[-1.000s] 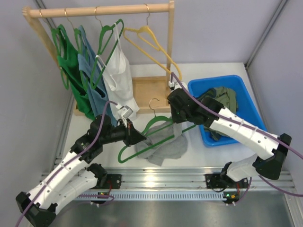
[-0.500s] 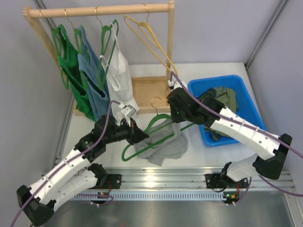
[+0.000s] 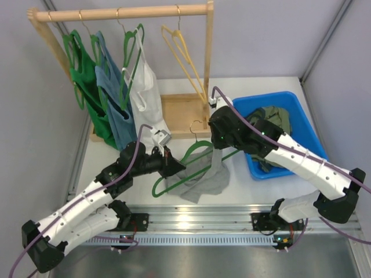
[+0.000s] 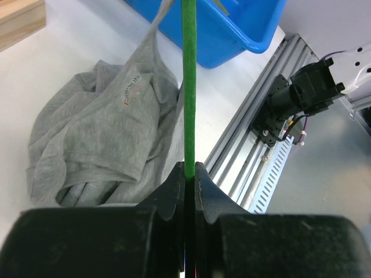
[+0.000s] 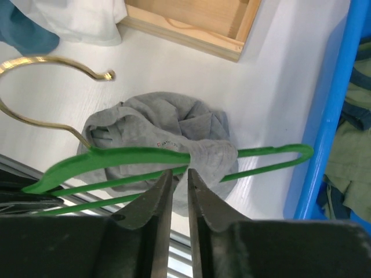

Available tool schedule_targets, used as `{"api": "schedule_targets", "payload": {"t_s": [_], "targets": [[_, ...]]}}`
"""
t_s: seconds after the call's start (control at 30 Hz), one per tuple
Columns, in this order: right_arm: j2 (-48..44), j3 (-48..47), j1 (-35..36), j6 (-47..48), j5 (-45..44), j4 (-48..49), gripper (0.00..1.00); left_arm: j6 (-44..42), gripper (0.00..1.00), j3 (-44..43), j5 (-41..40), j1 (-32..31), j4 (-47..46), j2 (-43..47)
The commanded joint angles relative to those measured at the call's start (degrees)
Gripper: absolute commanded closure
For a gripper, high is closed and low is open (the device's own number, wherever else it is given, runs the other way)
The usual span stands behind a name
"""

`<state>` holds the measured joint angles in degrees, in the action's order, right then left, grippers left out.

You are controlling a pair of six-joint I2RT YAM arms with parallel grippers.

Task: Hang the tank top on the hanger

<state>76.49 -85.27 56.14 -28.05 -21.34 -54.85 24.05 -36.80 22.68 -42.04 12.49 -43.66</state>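
Left gripper [image 4: 189, 168]: fingers clamped tight on the hanger [image 3: 186, 155], pinching its thin green bar at the left end. The bar runs straight out from the jaws in the left wrist view.

Hanger is held tilted well above the table [image 3: 243, 188], near the front edge at centre. Its metal hook [image 5: 35, 61] points toward the rack.

Tank top [image 4: 98, 133]: grey, bunched in a heap on the table under and right of the hanger, close to the front edge. One strip of it rises off the heap and lies over the hanger's upper arm, right by the right gripper. The rest is not on the hanger. Small printed label shows on the fabric, too small to read.

Right gripper [image 5: 178, 174]: points down over the hanger's right half, fingers narrow with only a thin slit between them. Tips sit just at the upper arm beside the draped strip. Cannot tell whether they pinch fabric.

Blue bin [image 3: 295, 101]: right side of the table, with an olive garment [image 3: 272, 119] inside. Right arm passes over its near-left corner.

Back-left: wooden rack [image 3: 116, 13] on a wooden base. On its rail, left to right: a green top [image 3: 87, 81], a blue top [image 3: 110, 98] and a white top [image 3: 145, 92], all on green hangers, then a bare yellow hanger [image 3: 182, 52].
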Motion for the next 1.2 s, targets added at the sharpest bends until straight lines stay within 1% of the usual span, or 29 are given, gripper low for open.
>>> {"api": "schedule_targets", "payload": {"t_s": [0.0, 0.03, 0.07, 0.13, 0.17, 0.2, 0.3, 0.43, 0.6, 0.83, 1.17], "targets": [[-2.6, -0.3, 0.7, 3.8, 0.5, 4.4, 0.81, 1.1, 1.00, 1.3, 1.4, -1.7, -12.0, 0.0], [-2.9, 0.0, 0.7, 4.1, 0.9, 5.0, 0.78, 1.5, 1.00, 2.1, 0.8, -2.2, -14.2, -0.1], [-3.1, 0.2, 0.7, 4.3, 1.1, 5.4, 0.71, 1.7, 1.00, 2.3, 0.4, -2.3, -14.6, -0.2], [-4.4, 1.9, 0.6, 5.5, 3.0, 6.9, 0.66, 1.8, 1.00, 2.9, 0.0, -2.6, -15.4, -0.5], [-4.9, 2.4, 0.8, 6.1, 3.8, 9.4, 0.63, 2.0, 1.00, 3.1, -0.4, -2.7, -16.2, -0.5], [-5.3, 3.0, 0.8, 7.0, 4.7, 10.4, 0.59, 2.0, 1.00, 3.3, -0.8, -2.8, -16.4, -0.6], [-5.8, 3.8, 1.1, 7.9, 7.2, 13.3, 0.54, 2.3, 1.00, 3.8, -1.6, -2.8, -17.1, -1.2], [-4.2, 3.5, 2.1, 8.2, 7.5, 14.2, 0.53, 2.7, 1.00, 4.4, -3.2, -2.8, -16.4, 0.8], [-2.6, 2.7, 3.2, 8.1, 7.0, 14.6, 0.53, 2.2, 1.00, 4.2, -4.8, -2.8, -12.8, 4.0], [0.0, -0.7, 5.9, 8.1, 4.2, 13.8, 0.53, 3.6, 1.00, 5.8, -3.0, -2.9, -13.8, 6.0], [0.0, -0.6, 7.0, 6.0, -1.5, 12.5, 0.52, 4.3, 1.00, 6.6, 0.3, -2.8, -17.8, 2.4]]}}
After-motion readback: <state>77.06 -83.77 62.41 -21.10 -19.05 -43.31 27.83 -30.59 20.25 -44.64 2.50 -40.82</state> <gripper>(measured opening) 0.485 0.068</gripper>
